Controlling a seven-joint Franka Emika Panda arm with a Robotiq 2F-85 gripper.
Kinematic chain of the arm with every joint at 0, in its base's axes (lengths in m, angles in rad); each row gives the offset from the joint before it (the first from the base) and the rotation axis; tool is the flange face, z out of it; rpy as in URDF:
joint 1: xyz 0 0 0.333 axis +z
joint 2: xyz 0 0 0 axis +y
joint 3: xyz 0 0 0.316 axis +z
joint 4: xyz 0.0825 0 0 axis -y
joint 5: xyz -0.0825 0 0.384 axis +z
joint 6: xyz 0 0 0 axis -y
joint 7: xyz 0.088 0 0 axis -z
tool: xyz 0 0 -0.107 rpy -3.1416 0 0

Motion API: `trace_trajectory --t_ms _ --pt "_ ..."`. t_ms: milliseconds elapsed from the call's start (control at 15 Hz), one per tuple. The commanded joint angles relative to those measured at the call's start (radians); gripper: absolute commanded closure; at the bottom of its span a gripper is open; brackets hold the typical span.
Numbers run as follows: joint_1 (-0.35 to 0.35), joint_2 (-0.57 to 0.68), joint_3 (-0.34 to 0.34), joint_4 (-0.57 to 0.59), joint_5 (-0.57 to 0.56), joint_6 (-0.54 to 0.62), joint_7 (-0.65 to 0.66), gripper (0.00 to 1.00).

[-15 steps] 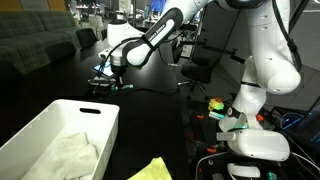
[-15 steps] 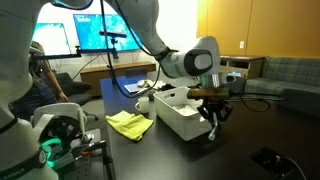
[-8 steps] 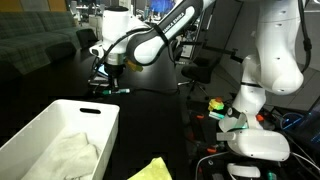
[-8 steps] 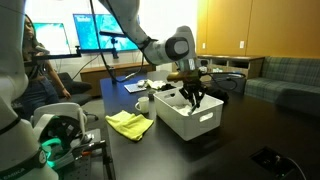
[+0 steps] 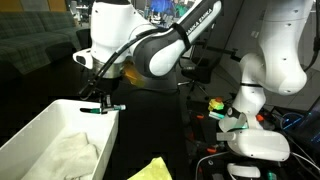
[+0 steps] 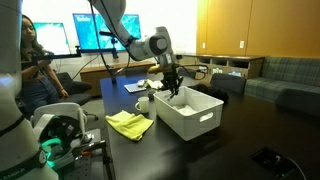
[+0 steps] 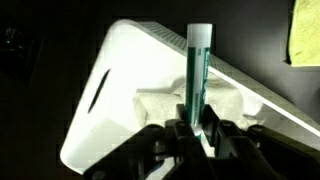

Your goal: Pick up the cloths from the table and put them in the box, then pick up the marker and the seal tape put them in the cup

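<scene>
The large white rectangular plastic bin is viewed from close by and low, at its corner, in an exterior view. In an exterior view it is seen from farther off. From the wrist it is looked down on closely. The bright yellow fabric cloth is shared by all views.

A cloth lies in the box. A second cloth lies on the surface beside the box, near the surface's edge, with the cup close by.

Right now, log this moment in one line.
hand: shut on marker | position: over box edge | white cloth: in box | yellow cloth: on table beside box
</scene>
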Motion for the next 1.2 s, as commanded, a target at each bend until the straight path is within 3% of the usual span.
trace_trajectory --t_ms 0,467,1133 --pt "0.058 0.005 0.03 0.027 -0.022 -0.011 0.086 0.95" --pt "0.158 0.079 0.08 0.108 -0.007 0.005 0.214 0.95" --pt "0.304 0.146 0.045 0.126 -0.147 0.069 0.413 0.95"
